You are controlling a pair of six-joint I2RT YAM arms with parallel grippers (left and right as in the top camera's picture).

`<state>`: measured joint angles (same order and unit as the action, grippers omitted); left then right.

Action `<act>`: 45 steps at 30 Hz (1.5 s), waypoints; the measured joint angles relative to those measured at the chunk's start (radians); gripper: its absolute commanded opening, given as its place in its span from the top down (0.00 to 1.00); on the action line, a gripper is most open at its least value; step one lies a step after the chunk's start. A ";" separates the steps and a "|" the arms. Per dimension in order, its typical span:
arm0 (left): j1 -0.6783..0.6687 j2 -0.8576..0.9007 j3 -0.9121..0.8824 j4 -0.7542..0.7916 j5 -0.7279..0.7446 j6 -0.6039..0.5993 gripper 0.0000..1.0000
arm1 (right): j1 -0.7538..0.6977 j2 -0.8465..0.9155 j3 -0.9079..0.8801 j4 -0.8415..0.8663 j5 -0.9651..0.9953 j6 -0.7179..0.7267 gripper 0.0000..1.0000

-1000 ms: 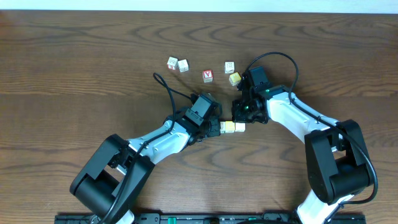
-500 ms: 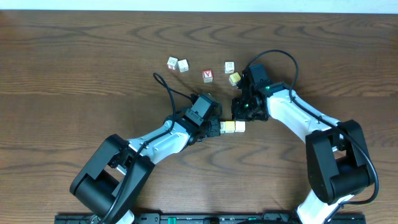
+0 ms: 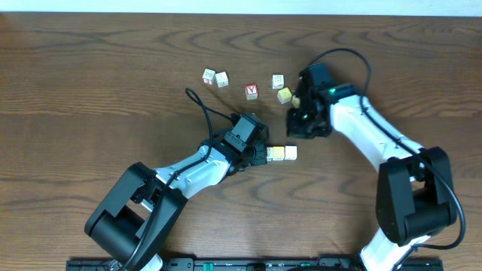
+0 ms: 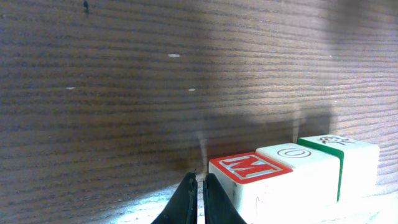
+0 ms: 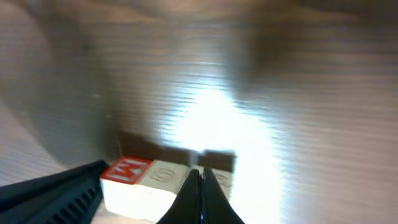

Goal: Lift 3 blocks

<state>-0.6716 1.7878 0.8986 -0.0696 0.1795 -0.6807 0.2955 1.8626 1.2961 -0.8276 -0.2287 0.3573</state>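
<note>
Three small wooden cubes lie touching in a short row mid-table: a white one with green [image 3: 271,153], a yellow one [image 3: 280,153] and a cream one [image 3: 291,153]. In the left wrist view the row shows a red M face [image 4: 249,168], an O face [image 4: 292,152] and a green-edged face [image 4: 339,144]. My left gripper [image 3: 264,154] [image 4: 200,186] is shut and empty, right beside the row's left end. My right gripper [image 3: 300,126] [image 5: 200,180] is shut and empty, raised behind the row. Its fingertips partly hide the far cube [image 5: 222,179].
Loose cubes lie at the back: two white ones [image 3: 208,76] [image 3: 221,78], a red-faced one [image 3: 251,91], another white one [image 3: 278,80] and a yellow one [image 3: 285,95] close to the right arm. A black cable [image 3: 197,102] loops behind the left arm.
The right gripper has pulled up and back to the right, away from the row of cubes. The left arm and the cubes have not moved.
</note>
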 measured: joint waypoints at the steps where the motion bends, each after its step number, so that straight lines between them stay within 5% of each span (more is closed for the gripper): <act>1: 0.000 0.000 0.000 0.000 0.000 0.000 0.93 | -0.017 0.000 0.011 -0.021 0.002 0.000 0.99; 9: 0.000 0.000 0.000 0.002 0.000 0.000 0.93 | -0.124 0.000 0.032 -0.207 0.014 -0.053 0.99; 45: 0.000 0.000 0.000 0.006 -0.003 0.000 0.93 | 0.010 0.000 -0.108 -0.028 -0.034 -0.021 0.99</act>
<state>-0.6716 1.7878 0.8986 -0.0639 0.1761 -0.6807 0.3054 1.8626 1.1877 -0.8555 -0.2623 0.3359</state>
